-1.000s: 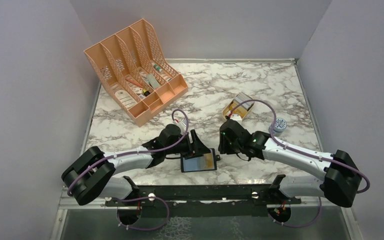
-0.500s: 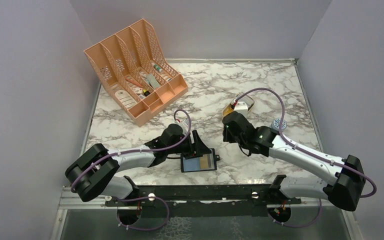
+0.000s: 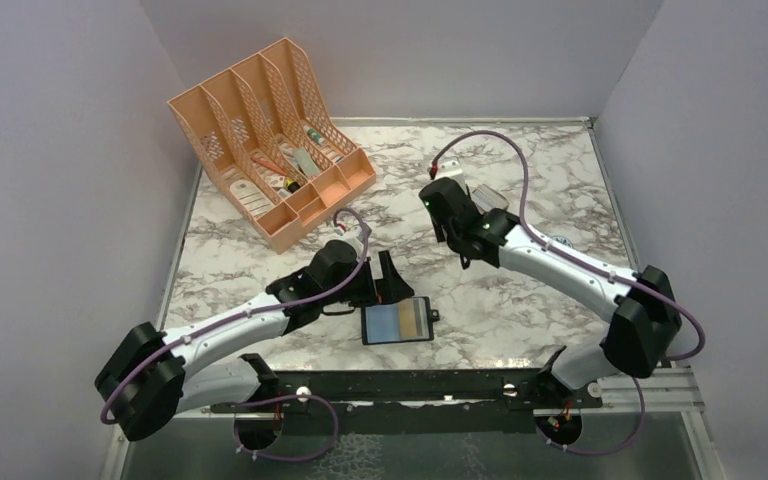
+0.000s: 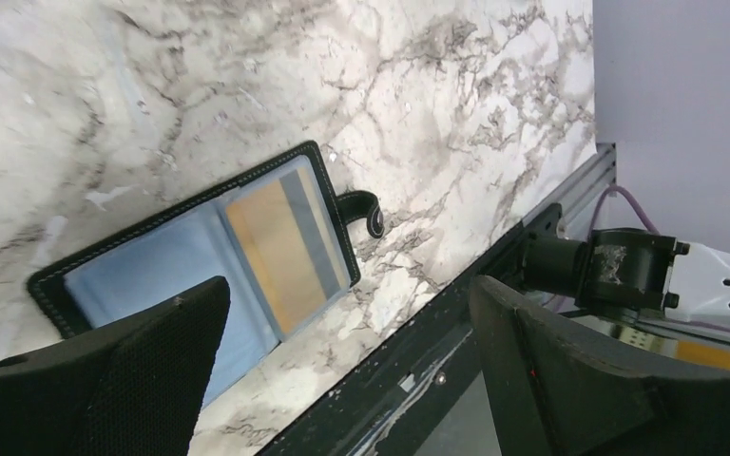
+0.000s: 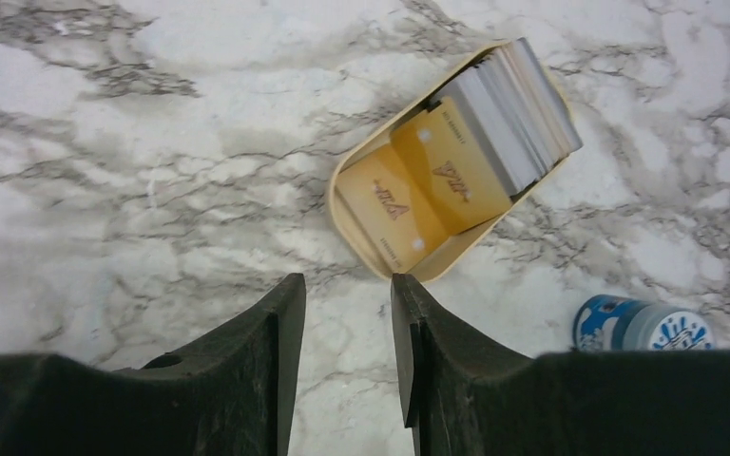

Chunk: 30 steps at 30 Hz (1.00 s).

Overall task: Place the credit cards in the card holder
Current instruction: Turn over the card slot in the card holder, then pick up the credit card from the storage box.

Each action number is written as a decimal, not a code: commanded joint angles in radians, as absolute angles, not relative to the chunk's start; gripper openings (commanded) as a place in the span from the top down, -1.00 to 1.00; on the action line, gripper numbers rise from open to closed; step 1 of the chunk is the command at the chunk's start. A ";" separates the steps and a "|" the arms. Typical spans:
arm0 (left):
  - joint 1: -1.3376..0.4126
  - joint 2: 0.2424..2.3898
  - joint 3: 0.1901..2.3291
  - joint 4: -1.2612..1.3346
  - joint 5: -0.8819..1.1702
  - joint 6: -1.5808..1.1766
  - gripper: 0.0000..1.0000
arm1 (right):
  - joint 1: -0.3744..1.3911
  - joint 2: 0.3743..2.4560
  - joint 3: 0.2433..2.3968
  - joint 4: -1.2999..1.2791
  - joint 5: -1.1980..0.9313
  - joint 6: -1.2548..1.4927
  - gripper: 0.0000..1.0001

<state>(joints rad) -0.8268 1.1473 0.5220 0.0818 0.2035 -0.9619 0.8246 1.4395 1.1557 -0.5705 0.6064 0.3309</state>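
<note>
The card holder point(image 3: 397, 322) lies open and flat near the table's front edge, black-rimmed with blue-grey inner pockets point(image 4: 166, 271). A tan-orange credit card point(image 4: 280, 249) sits in its right pocket, and the snap tab point(image 4: 361, 207) sticks out to the right. My left gripper point(image 3: 385, 284) hovers just behind the holder, its jaws wide open point(image 4: 347, 285) and empty. More credit cards, tan-orange point(image 5: 423, 185) and a grey-white stack point(image 5: 518, 104), fill a cream-gold oval tin point(image 5: 366, 237). My right gripper point(image 5: 345, 285) is just short of the tin's near end, open a little with only marble between its fingers.
A peach desk organiser point(image 3: 270, 140) with small items stands at the back left. A small blue-and-white jar point(image 5: 642, 328) sits right of the tin. The black front rail point(image 4: 456, 332) runs just past the holder, and grey walls enclose the marble table point(image 3: 260, 250).
My left gripper has opened wide and let go at the card holder, drawing back a little. My right arm has swung away from the holder toward the tin at the back.
</note>
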 commanded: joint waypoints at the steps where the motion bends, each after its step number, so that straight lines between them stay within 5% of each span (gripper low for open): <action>1: -0.830 1.042 0.613 -0.182 0.064 -0.816 -0.98 | 0.733 1.558 1.243 -0.541 0.692 0.178 0.20; 13: -0.825 0.858 0.748 -0.482 -0.123 -0.622 -0.98 | 0.530 1.842 1.363 -0.572 0.671 -0.006 -0.30; 30: -0.823 0.752 0.735 -0.510 -0.171 -0.616 -0.98 | 0.515 1.996 1.388 -0.510 0.848 -0.099 -0.25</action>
<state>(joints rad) -0.8261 0.7769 0.7238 -0.5003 -0.1303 -0.6281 0.5171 1.9766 1.3575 -0.5438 0.7311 -0.0853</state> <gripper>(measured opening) 0.991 0.648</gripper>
